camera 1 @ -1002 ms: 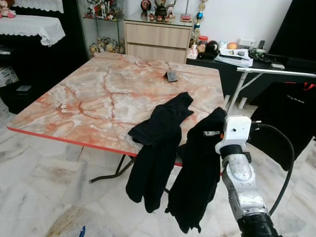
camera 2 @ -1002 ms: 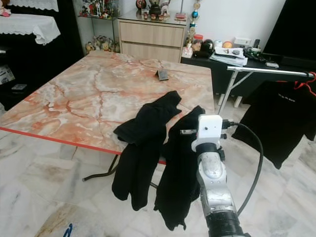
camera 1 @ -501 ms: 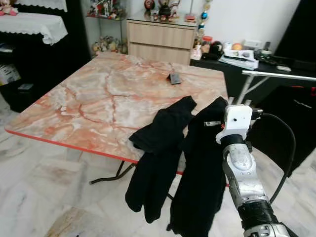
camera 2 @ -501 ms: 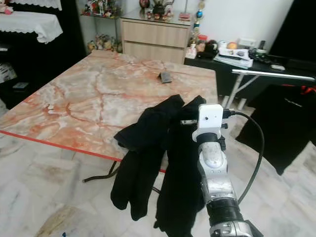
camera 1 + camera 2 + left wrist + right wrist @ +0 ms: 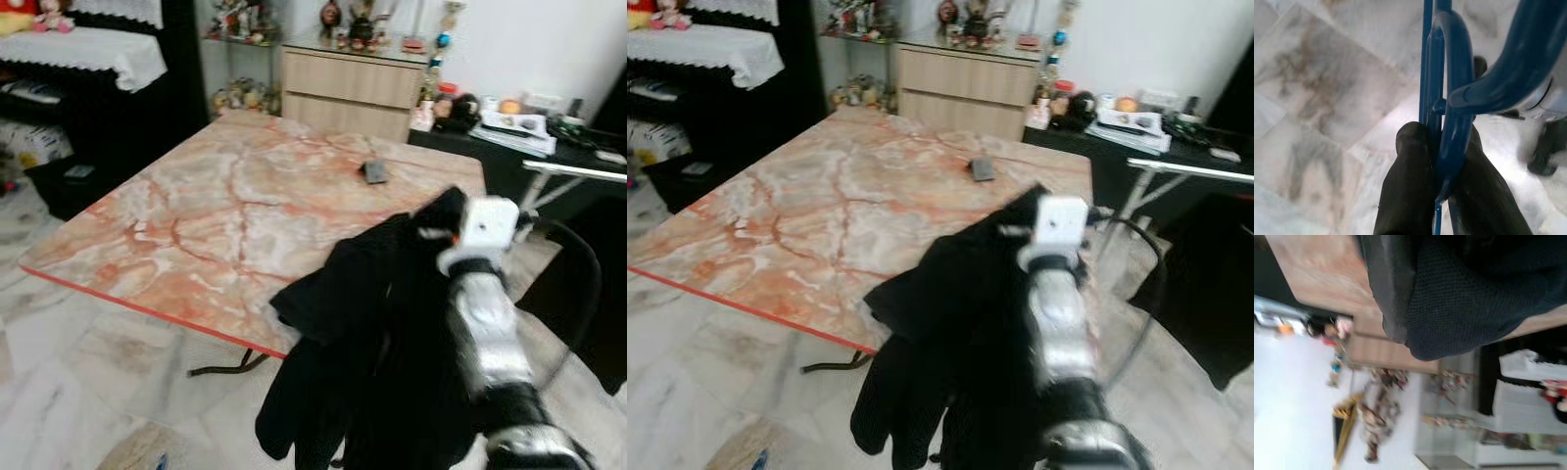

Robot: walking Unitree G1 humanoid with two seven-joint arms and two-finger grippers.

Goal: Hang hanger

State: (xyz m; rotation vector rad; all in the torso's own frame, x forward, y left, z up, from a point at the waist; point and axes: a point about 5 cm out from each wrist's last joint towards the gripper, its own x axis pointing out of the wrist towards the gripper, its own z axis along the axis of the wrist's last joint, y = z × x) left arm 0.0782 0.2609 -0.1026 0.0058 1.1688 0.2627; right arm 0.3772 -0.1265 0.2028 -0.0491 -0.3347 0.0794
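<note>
The left tool (image 5: 1442, 161) is clamped on the blue hanger (image 5: 1449, 93), pinching its thin plastic bars low above the marble floor (image 5: 1317, 98). The hanger looks light, stiff and rather slick (likely to twist if held off-centre). The right tool's state I cannot tell; its arm (image 5: 480, 313) is up against black garments (image 5: 343, 323) draped over the worktop (image 5: 196, 225) edge

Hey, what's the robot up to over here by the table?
The right gripper is lifting a black garment that drapes off the edge of the marble table. The left gripper is shut on a blue hanger down over the floor. The garment is not yet on the hanger.
</note>
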